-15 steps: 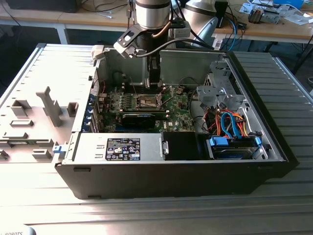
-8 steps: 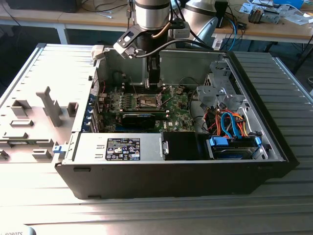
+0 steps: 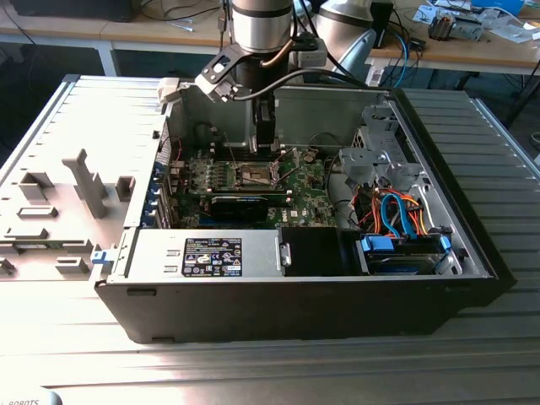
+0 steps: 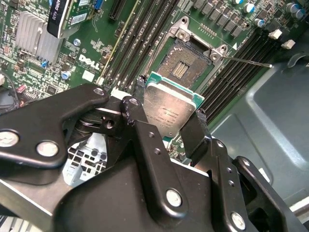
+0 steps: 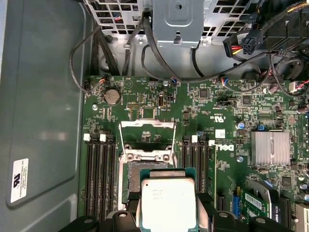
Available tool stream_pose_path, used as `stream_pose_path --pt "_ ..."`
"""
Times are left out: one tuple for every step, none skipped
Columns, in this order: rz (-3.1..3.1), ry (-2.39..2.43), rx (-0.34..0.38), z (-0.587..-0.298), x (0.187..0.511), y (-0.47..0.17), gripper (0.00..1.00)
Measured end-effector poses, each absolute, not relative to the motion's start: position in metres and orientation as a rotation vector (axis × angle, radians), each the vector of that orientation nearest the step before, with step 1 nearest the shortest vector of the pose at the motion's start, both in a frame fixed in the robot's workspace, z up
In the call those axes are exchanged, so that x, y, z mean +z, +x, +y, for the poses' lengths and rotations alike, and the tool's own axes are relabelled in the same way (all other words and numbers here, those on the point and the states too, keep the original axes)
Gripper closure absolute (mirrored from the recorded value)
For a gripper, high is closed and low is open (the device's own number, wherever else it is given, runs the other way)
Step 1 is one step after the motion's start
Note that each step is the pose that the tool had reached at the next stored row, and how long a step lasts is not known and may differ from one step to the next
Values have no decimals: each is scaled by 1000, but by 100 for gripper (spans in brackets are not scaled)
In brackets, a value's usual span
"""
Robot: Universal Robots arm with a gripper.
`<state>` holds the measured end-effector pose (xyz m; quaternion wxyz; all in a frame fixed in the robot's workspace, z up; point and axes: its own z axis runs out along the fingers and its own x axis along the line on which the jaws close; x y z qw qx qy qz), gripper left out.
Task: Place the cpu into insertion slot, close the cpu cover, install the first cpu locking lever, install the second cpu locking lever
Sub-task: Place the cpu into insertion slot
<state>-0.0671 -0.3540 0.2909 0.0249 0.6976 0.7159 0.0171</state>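
Black fingers (image 4: 145, 140) nearest me, my gripper (image 4: 166, 112) clamped on the cpu (image 5: 168, 203), hanging above the bare insertion slot (image 4: 186, 67), cpu cover (image 5: 145, 124) standing open.

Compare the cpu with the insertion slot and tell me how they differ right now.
Surface: the cpu has a dull silver metal top, while the insertion slot shows a dark brownish contact field. State: the cpu is clamped in the end effector and not seated, while the insertion slot sits fixed on the motherboard, empty, with the cpu cover swung up. Shared: both are square, with a similar footprint.
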Motion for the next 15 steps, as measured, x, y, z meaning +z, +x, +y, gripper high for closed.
stream_pose_path --pt "2214 2158 53 -354 291 -67 46" --pt "2214 2158 53 -354 291 -67 46" --pt "2214 2157 53 -354 290 -68 46" --pt "2214 2157 53 -354 290 -68 46" --pt "2214 2158 53 -354 290 -68 46" --pt "2214 2158 53 -354 290 -68 46" --pt "2214 2157 53 -354 290 -68 46" --pt "2214 2158 53 -354 289 -68 46" --pt "2214 2158 53 -354 289 -68 46" --pt "2214 2158 53 -354 289 -68 46" --pt "2214 2158 53 -354 289 -69 46" --pt "2214 2158 53 -354 289 -69 46" --pt "2214 2157 53 -354 289 -69 46" --pt "2214 2157 53 -354 289 -69 46" --pt "2214 2158 53 -354 289 -69 46"
